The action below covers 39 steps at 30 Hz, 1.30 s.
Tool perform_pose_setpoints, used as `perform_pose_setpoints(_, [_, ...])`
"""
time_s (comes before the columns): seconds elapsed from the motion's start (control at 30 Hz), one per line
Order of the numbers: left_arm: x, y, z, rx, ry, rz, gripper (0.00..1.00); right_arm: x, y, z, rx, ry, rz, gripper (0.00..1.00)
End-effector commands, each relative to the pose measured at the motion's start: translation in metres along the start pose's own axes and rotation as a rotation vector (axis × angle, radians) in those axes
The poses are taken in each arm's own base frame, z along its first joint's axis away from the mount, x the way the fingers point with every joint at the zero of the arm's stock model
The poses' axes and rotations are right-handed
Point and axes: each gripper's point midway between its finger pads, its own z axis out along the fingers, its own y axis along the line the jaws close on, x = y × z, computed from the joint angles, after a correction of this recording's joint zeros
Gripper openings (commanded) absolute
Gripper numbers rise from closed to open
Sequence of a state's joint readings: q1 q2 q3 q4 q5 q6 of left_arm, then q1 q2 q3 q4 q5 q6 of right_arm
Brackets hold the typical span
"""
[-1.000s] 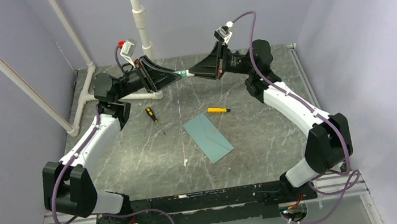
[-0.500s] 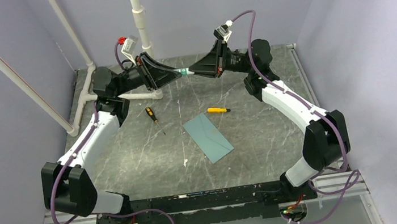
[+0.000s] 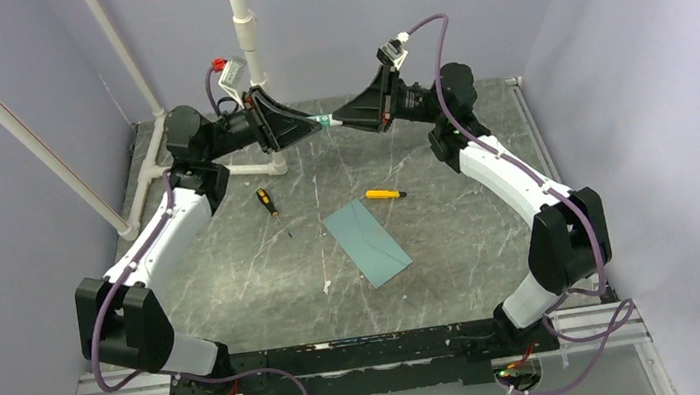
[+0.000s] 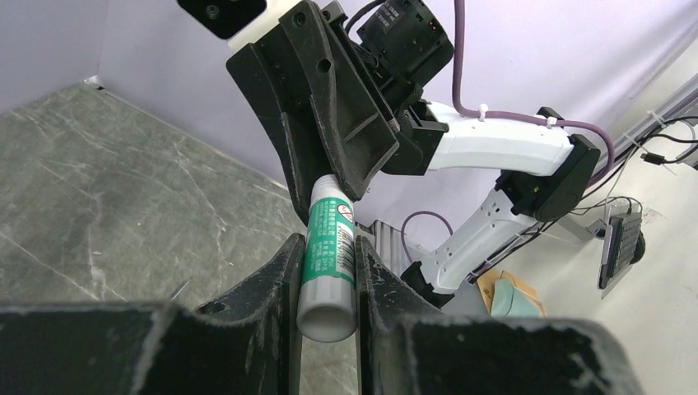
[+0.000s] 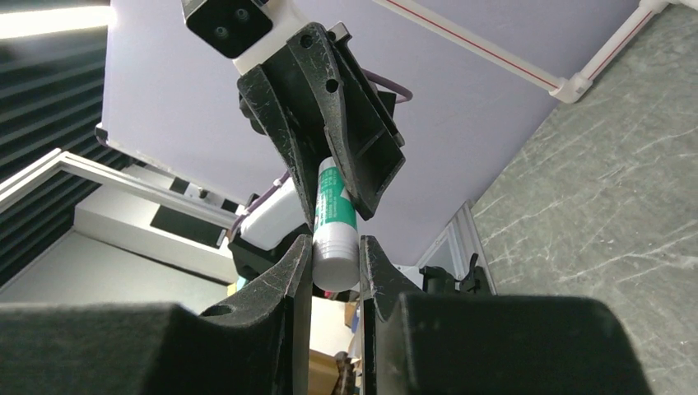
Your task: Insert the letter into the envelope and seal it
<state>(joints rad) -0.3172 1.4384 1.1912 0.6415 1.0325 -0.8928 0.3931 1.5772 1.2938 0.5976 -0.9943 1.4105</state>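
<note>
The teal envelope (image 3: 367, 244) lies flat and closed in the middle of the table. No letter shows in any view. A green-and-white glue stick (image 3: 324, 121) is held in the air above the table's far part, between both grippers. My left gripper (image 3: 314, 124) is shut on its green labelled body (image 4: 328, 247). My right gripper (image 3: 336, 120) is shut on its white ribbed end (image 5: 335, 251). The two grippers face each other tip to tip. Each wrist view shows the other gripper clamped on the far end of the stick.
A black-and-orange screwdriver (image 3: 270, 205) lies left of the envelope. A yellow-handled tool (image 3: 383, 194) lies just behind the envelope. A white pipe frame (image 3: 249, 39) stands at the back left. A small white scrap (image 3: 327, 285) lies near the envelope's front left.
Both grippers have moved a little farther back, still holding the glue stick between them. The envelope has not moved.
</note>
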Motion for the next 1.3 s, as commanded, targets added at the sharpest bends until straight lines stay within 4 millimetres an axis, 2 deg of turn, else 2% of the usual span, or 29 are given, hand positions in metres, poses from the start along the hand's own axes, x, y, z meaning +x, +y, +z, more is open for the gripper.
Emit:
perform_pose_setpoints(0.0, [0.068, -0.020, 0.037, 0.128, 0.207, -0.139, 0.03, 0.037, 0.039, 0.038, -0.108, 0.102, -0.043, 0.00])
perform_pose_setpoints(0.07, [0.063, -0.017, 0.034, 0.089, 0.201, -0.125, 0.02, 0.031, 0.033, 0.031, -0.076, 0.085, -0.038, 0.00])
perform_pose_setpoints(0.17, [0.054, -0.002, 0.019, -0.008, 0.168, -0.122, 0.02, 0.014, 0.018, 0.003, -0.013, 0.013, -0.031, 0.01])
perform_pose_setpoints(0.27, [0.047, 0.019, -0.006, -0.104, 0.110, -0.159, 0.02, -0.002, -0.010, -0.028, 0.114, -0.073, -0.041, 0.28])
perform_pose_setpoints(0.33, [0.046, 0.031, -0.022, -0.156, 0.077, -0.195, 0.02, -0.010, -0.033, -0.049, 0.227, -0.123, -0.032, 0.54])
perform_pose_setpoints(0.4, [0.053, 0.043, -0.036, -0.217, 0.062, -0.238, 0.02, -0.013, -0.062, -0.071, 0.344, -0.180, 0.015, 0.68])
perform_pose_setpoints(0.47, [0.063, 0.058, -0.051, -0.303, 0.045, -0.292, 0.02, -0.014, -0.090, -0.092, 0.437, -0.232, 0.074, 0.74])
perform_pose_setpoints(0.57, [0.082, 0.082, -0.075, -0.439, 0.033, -0.367, 0.03, -0.007, -0.129, -0.119, 0.573, -0.286, 0.153, 0.76])
perform_pose_setpoints(0.67, [0.111, 0.107, -0.101, -0.598, 0.069, -0.494, 0.02, 0.002, -0.149, -0.129, 0.643, -0.293, 0.175, 0.76])
perform_pose_setpoints(0.73, [0.133, 0.115, -0.112, -0.634, 0.127, -0.594, 0.03, 0.007, -0.159, -0.133, 0.676, -0.285, 0.189, 0.76])
perform_pose_setpoints(0.87, [0.184, 0.122, -0.116, -0.611, 0.299, -0.859, 0.02, 0.011, -0.165, -0.133, 0.680, -0.273, 0.206, 0.74])
perform_pose_setpoints(0.93, [0.201, 0.128, -0.120, -0.633, 0.324, -0.933, 0.02, 0.012, -0.169, -0.133, 0.677, -0.269, 0.220, 0.73])
perform_pose_setpoints(1.27, [0.238, 0.179, -0.130, -0.782, 0.343, -1.087, 0.11, 0.021, -0.174, -0.134, 0.679, -0.249, 0.248, 0.71])
